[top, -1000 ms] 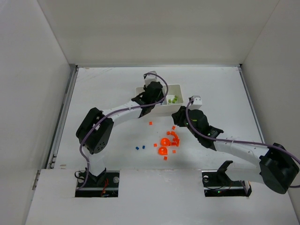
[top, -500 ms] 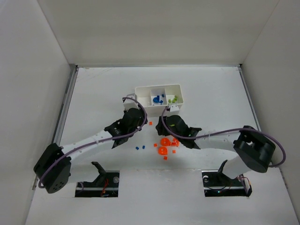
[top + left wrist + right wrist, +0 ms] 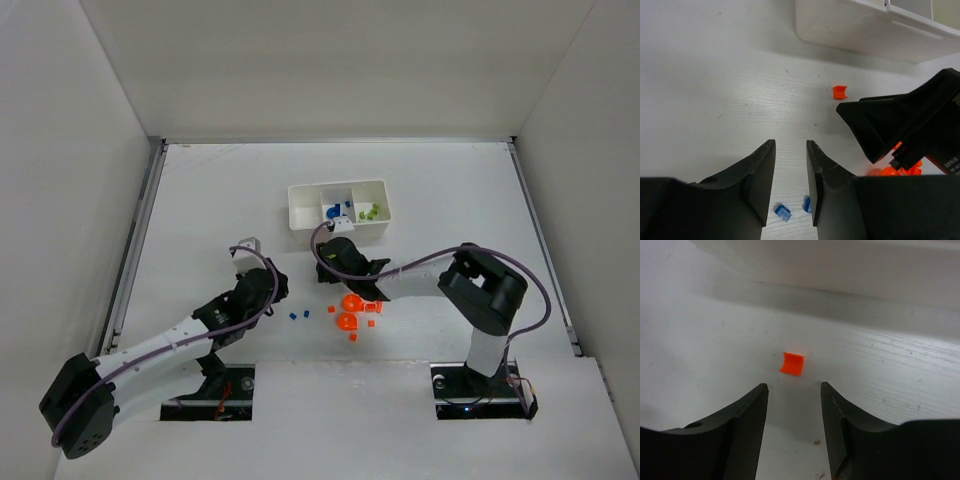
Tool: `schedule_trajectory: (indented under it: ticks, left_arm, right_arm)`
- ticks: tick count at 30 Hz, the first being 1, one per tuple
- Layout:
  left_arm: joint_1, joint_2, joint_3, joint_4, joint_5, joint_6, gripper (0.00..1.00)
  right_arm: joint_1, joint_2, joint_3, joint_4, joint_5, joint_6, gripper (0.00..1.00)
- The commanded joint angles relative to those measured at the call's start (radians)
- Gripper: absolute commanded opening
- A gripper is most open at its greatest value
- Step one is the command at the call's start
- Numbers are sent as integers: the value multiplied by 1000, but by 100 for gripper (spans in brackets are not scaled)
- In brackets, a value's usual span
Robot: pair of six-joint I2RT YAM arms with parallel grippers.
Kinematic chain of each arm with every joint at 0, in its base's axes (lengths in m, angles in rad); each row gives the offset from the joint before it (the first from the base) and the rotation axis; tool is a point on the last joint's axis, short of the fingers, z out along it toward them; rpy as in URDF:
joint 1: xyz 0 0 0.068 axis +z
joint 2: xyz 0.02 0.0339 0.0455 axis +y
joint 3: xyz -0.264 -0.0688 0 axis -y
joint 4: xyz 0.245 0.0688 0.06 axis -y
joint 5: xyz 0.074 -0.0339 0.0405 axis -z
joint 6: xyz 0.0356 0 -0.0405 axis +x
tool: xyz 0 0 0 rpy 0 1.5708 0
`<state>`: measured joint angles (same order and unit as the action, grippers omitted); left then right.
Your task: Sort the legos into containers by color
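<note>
The white tray (image 3: 300, 215) stands at the back centre with three compartments: blue pieces (image 3: 333, 210) in the middle one, yellow-green bricks (image 3: 368, 212) in the right one, the left one bare. My left gripper (image 3: 281, 291) is open and empty, low over the table; in the left wrist view (image 3: 790, 145) two small blue bricks (image 3: 782, 212) lie under its fingers. My right gripper (image 3: 325, 265) is open and empty. In the right wrist view (image 3: 792, 390) a single orange brick (image 3: 792, 363) lies just ahead of its fingertips, near the tray wall (image 3: 840, 260).
A cluster of orange bricks and two larger round orange pieces (image 3: 355, 305) lies right of the blue bricks (image 3: 296, 315). My right gripper's black body (image 3: 905, 120) sits close to the right of my left fingers. The single orange brick (image 3: 840, 92) lies between them and the tray.
My left gripper has drawn back from over the tray to the near left, by the blue bricks. My right gripper has moved left to the single orange brick.
</note>
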<state>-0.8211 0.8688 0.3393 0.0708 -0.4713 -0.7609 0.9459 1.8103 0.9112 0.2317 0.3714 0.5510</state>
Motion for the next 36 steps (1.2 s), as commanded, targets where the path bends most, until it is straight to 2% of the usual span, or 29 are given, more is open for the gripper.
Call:
schedule_trajectory:
  ticks: [1, 14, 18, 29, 32, 36]
  left_arm:
    - [10, -60, -43, -28, -9, -26, 28]
    - [-11, -195, -151, -42, 83, -32, 31]
    - [-48, -198, -152, -32, 85, -34, 32]
    - [-154, -134, -141, -11, 85, -14, 33]
    - [-166, -113, -146, 7, 73, -14, 34]
    - [-161, -88, -143, 7, 71, -14, 34]
  right_arm:
    - [7, 33, 72, -25, 41, 3, 51]
    - [43, 118, 147, -117, 141, 10, 29]
    - [57, 84, 138, -123, 158, 3, 22]
    - [109, -238, 83, -193, 152, -20, 21]
    - [80, -252, 129, -189, 115, -55, 21]
    - [6, -174, 250, -167, 37, -114, 21]
